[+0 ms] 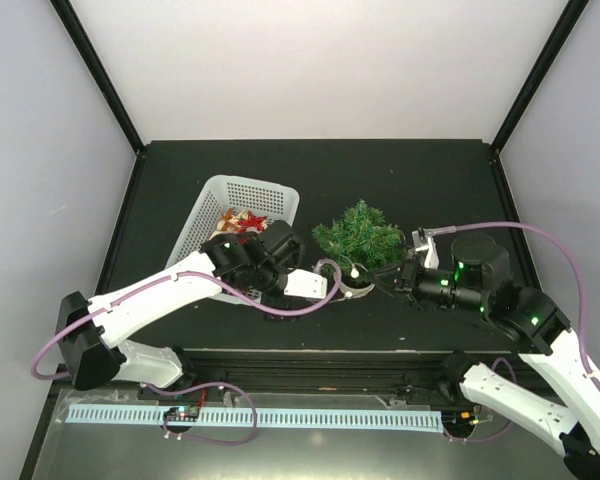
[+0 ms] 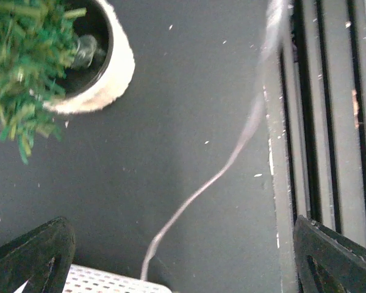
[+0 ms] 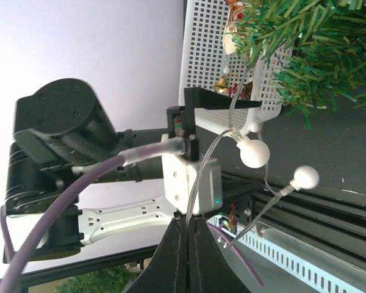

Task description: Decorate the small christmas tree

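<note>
Close beside tree (image 1: 360, 232): basket (image 1: 242, 185), light string (image 3: 254, 152).

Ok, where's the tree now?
Top view: the tree stands near the middle of the table, just right of the basket, with the right gripper close at its near right.

Bright even light; faint shadows on table (image 1: 430, 180); small christmas tree (image 2: 18, 73), cord (image 2: 232, 159) blurred in left wrist view.

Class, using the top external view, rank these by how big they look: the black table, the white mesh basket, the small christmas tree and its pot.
1. black table
2. white mesh basket, though the left arm hides part of it
3. small christmas tree
4. pot, partly under the branches
</note>
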Robot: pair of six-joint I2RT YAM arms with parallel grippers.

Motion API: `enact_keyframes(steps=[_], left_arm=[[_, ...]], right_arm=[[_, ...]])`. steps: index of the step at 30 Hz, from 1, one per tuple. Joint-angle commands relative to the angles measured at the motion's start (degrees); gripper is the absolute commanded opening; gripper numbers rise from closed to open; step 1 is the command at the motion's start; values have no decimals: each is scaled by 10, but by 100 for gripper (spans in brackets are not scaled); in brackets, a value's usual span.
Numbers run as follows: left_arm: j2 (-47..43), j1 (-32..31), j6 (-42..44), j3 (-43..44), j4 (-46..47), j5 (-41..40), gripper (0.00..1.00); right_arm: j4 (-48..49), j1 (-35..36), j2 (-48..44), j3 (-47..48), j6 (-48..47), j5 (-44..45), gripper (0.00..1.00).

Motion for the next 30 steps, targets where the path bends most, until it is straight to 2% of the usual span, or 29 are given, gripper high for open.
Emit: enact_keyframes(steps=[1,6,9,14,20,30], left_arm=[[-22,44,3,-36,67,4,98],[-48,82,14,-87,122,6,97],[-38,89,16,-98,124,25,90],[5,89,1,-96,133,69,91],[35,90,11,-108,159,46,91],[30,111,63,-138,162,28,84]], right_arm=[[11,-5,14,29,-10,-12,1],[1,-4,31,55,-18,-13,1],[0,-5,37,63,-18,-15,1],[3,-6,39,68,-15,-15,1],[9,-8,41,78,-12,-19,1],[4,-12,47,108,-18,-24,1]])
